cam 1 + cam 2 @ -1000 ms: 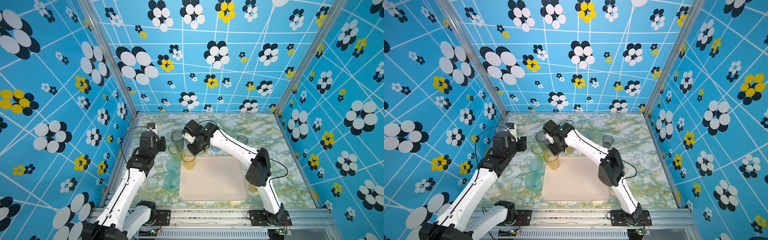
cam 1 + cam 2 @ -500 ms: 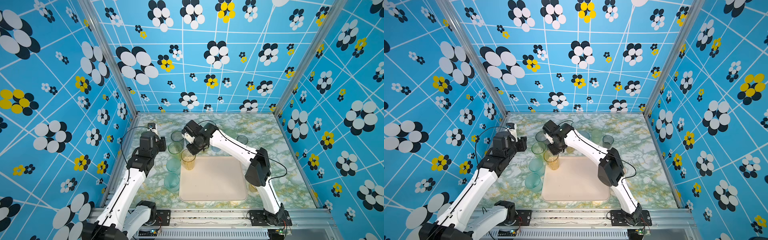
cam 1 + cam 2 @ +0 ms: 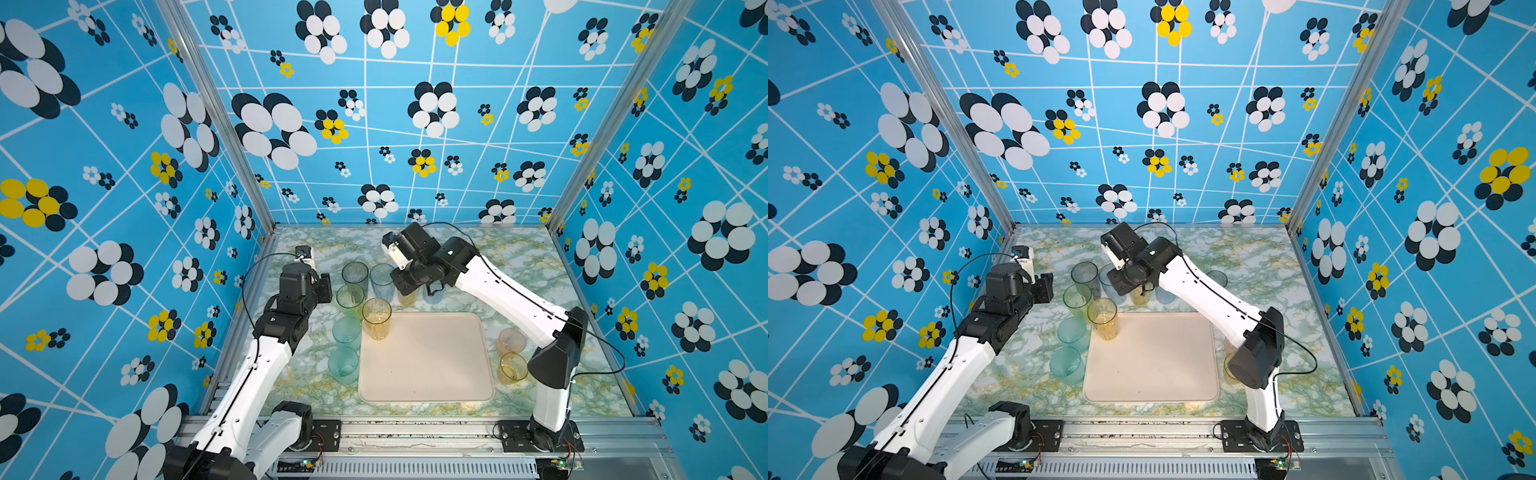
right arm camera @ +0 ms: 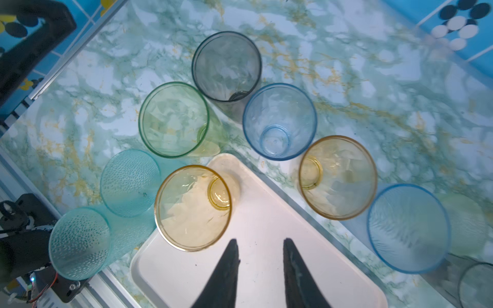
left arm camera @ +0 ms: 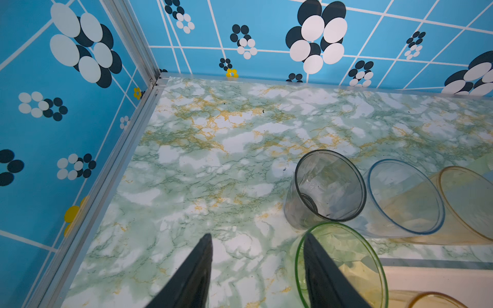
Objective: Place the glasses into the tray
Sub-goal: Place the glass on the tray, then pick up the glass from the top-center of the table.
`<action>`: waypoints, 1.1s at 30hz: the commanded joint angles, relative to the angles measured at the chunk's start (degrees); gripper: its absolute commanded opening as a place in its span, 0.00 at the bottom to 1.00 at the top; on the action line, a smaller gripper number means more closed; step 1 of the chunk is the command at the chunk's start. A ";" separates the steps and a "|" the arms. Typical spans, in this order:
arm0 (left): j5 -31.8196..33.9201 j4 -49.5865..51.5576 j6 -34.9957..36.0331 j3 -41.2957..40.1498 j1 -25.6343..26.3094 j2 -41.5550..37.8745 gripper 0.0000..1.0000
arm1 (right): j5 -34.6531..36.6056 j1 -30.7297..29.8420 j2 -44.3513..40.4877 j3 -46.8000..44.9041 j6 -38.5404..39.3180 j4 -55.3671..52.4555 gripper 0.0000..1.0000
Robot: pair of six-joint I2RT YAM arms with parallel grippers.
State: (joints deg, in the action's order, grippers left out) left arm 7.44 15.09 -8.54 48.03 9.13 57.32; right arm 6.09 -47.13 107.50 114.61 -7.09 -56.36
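Both top views: one amber glass (image 3: 377,318) stands in the tray (image 3: 428,374)'s far corner, other glasses (image 3: 346,332) on the table around the tray. Left wrist: left gripper (image 5: 256,236) parted, empty, beside a green glass (image 5: 354,253). Right wrist: right gripper (image 4: 260,240) parted, empty, above the tray.

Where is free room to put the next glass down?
Free: nearly the whole tray, apart from the amber glass in its far-left corner; also the table behind the grey glass, toward the left wall. Crowded: glasses packed around that tray corner.
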 commanded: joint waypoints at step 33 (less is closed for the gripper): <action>3.19 1.41 1.26 -0.02 1.75 1.57 0.55 | -3.00 20.59 1.28 -11.62 -5.48 4.50 0.26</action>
State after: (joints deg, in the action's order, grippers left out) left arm 9.87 15.51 -7.92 48.03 10.52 58.46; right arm 4.10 -26.85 107.44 101.32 -12.49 -51.62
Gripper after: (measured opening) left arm 0.549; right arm 0.255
